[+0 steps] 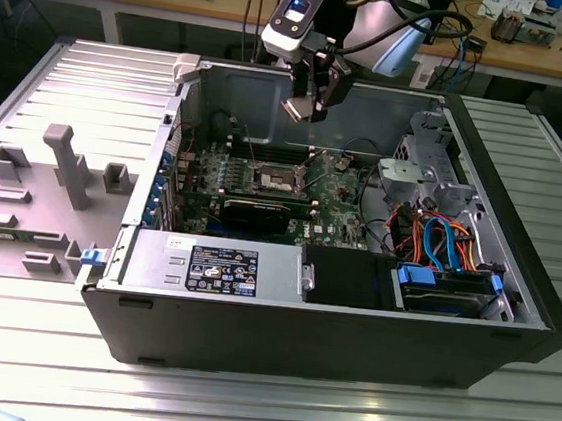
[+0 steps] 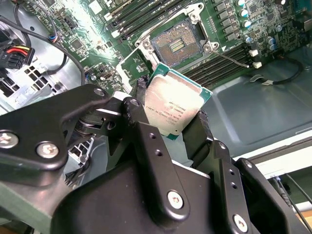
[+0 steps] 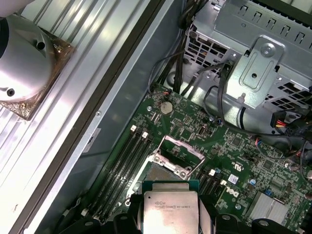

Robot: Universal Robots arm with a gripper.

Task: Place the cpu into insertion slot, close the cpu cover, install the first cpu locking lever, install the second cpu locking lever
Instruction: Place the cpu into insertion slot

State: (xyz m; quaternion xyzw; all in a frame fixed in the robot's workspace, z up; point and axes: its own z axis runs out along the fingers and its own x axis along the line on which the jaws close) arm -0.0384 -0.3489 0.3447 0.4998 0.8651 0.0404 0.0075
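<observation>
Above the bare insertion slot (image 2: 178, 45), the gripper (image 2: 170, 106) pinches the cpu (image 2: 176, 97) by its edges. Small dark print marks its silver top.

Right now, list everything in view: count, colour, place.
computer case: one, black, open, on the metal table
circuit board: one, green, inside the case
socket: one, dark with silvery rim, on the board, uncovered
silver box: one, labelled, inside the case beside the board
cables: several, orange, blue and red, inside the case at the exterior view's right
grey blocks: several, on the table at the exterior view's left
chip: one, silver-grey, held above the board
tool: one, black, shut on the chip
</observation>
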